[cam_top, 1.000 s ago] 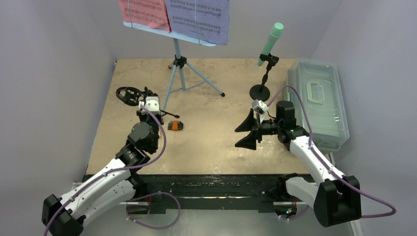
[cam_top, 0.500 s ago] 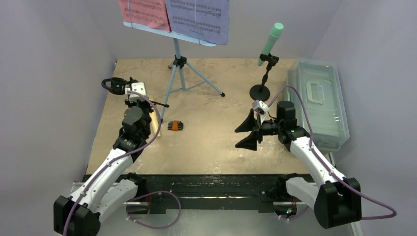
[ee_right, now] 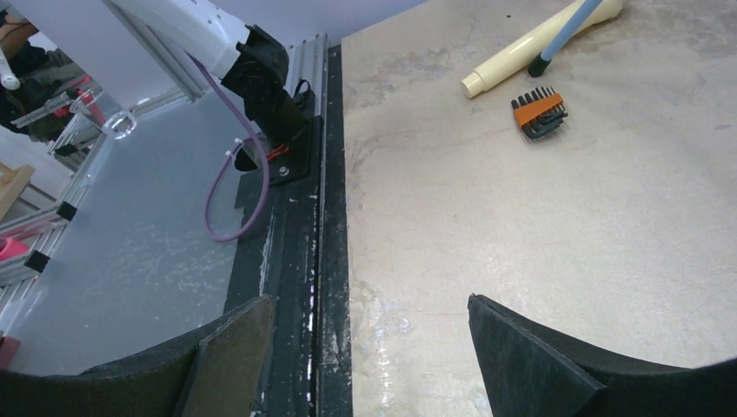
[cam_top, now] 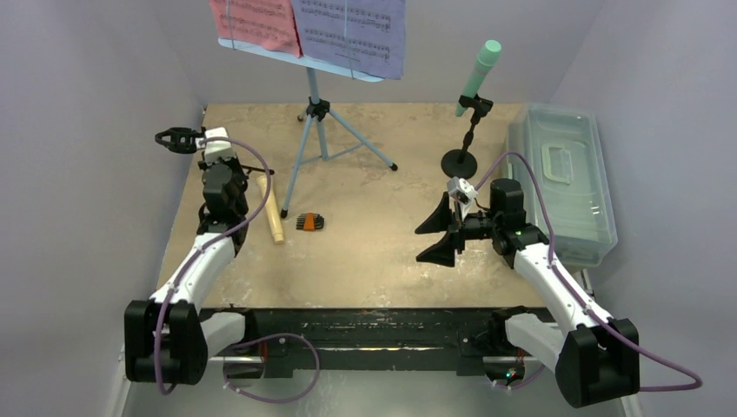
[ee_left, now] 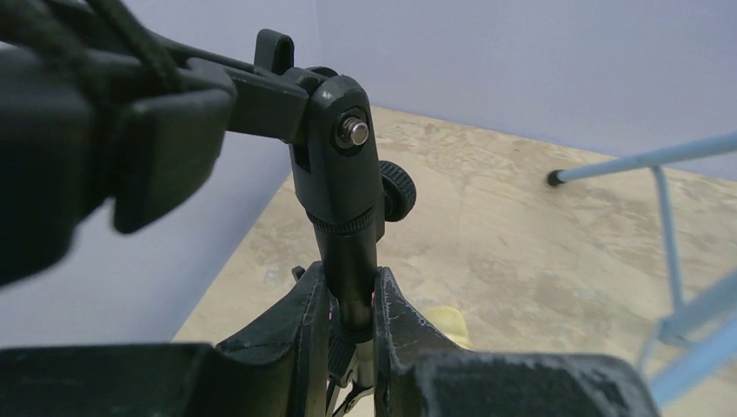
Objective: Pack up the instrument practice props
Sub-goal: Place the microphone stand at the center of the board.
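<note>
The left gripper (ee_left: 351, 300) had swung out toward the left wall, clamped on a black stand's (ee_left: 339, 174) stem for carrying. The right gripper (cam_top: 432, 236) idled, spread wide, empty. The yellow mic (cam_top: 271, 213) lay just beyond; the mint mic (cam_top: 480, 74) and tripod (cam_top: 313, 113) stood farthest.

Tripod (cam_top: 313, 91) rear centre — tub (cam_top: 574, 208) far right

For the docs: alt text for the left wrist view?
The left claw is shut on the stem of a small black microphone stand, its swivel head above; tan tabletop and light-blue tripod legs behind, at right.
</note>
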You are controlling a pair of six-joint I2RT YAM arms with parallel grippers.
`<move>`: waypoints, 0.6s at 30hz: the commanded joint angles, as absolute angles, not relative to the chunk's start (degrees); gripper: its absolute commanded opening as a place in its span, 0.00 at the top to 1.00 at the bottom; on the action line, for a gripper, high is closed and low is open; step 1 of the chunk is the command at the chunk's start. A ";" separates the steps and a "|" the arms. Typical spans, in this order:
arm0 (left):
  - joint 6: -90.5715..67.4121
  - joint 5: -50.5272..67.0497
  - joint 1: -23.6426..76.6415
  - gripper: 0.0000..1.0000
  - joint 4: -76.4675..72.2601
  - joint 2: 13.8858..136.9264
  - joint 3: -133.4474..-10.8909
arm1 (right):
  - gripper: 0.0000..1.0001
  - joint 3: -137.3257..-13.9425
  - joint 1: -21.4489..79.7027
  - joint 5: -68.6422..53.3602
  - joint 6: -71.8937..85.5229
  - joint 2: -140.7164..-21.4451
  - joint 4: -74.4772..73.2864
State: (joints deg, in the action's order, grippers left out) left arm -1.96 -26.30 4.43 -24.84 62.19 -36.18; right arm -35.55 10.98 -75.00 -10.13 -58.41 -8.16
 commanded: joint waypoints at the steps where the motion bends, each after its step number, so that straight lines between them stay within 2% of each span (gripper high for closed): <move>1: -3.04 -20.00 -1.55 1.00 -45.67 68.47 -37.80 | 0.13 -37.82 11.29 -76.68 -10.59 -57.39 -8.08; 11: -2.00 -19.33 -5.54 1.00 -65.07 92.88 -47.08 | 0.13 -37.84 11.31 -76.33 -11.48 -58.42 -8.76; 18: -2.50 -15.58 -5.57 1.00 -65.02 103.86 -53.87 | 0.12 -38.63 11.33 -75.57 -14.30 -59.36 -11.43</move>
